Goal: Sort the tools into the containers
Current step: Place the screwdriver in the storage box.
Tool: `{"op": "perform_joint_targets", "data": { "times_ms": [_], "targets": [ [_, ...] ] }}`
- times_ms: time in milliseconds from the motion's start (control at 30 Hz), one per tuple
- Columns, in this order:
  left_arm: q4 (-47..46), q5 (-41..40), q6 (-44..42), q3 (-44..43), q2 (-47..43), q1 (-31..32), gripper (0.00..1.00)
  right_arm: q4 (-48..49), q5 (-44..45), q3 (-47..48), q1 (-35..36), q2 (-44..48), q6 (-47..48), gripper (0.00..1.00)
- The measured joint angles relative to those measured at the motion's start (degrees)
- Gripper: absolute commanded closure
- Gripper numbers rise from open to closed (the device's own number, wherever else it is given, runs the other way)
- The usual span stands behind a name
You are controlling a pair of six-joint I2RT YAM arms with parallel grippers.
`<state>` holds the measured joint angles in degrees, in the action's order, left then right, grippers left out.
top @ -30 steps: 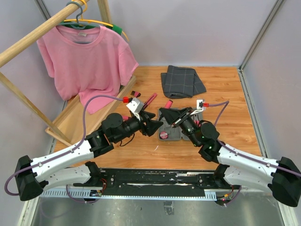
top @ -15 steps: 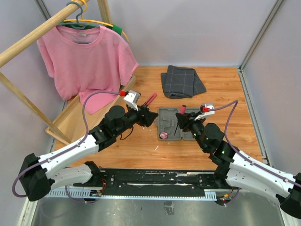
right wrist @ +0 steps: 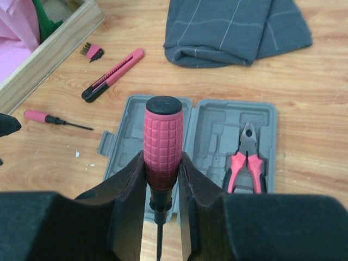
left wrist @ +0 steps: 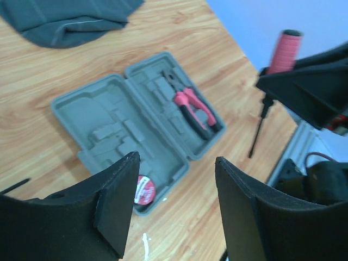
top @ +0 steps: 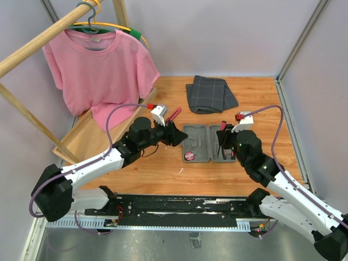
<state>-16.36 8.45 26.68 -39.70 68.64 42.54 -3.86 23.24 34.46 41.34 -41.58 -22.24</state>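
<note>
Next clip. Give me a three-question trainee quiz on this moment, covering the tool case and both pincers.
1. True or false: the pliers lie inside the open grey case.
2. What does the right pincer grip? A) nothing B) the pink-handled screwdriver C) the pliers
3. Fill in: the left pincer, above the case, is ____ and holds nothing.
Key: 1 true; 2 B; 3 open.
</note>
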Motion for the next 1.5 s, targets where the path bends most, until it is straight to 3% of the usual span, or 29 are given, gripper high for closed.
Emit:
{"op": "perform_joint_targets", "data": {
  "times_ms": [167,367,667,867,1167,1233,1500],
  "targets": [
    [-3.52,4.52,0.57,0.04,0.42,2.34,0.38,0.02,-9.25,0.59,-5.22,-2.69,-3.91,0.93],
    [-7.98,7.52,1.62,0.09,3.13,7.61,0.38,5.03,-18.69,0.59,-7.04,-4.39,-8.87,0.93],
    [-11.89,9.57,3.28,0.2,5.97,9.6,0.4,11.8,-27.69,0.59,-8.24,-5.35,-15.61,0.93],
    [-12.68,10.47,3.72,0.2,6.82,9.81,0.52,15.56,-31.87,0.57,-8.28,-6.34,-19.87,0.93],
    [-13.35,11.08,3.93,0.2,6.86,9.84,0.91,18.03,-35.34,0.5,-8.61,-8.09,-22.8,0.92],
    [-13.14,10.75,4.17,0.2,6.86,9.81,0.99,18.29,-35.78,0.5,-8.61,-8.24,-22.82,0.89],
    [-12.5,9.31,5.11,0.2,6.88,9.66,1.0,18.14,-34.95,0.37,-8.61,-6.69,-22.38,0.57]
  ]
}}
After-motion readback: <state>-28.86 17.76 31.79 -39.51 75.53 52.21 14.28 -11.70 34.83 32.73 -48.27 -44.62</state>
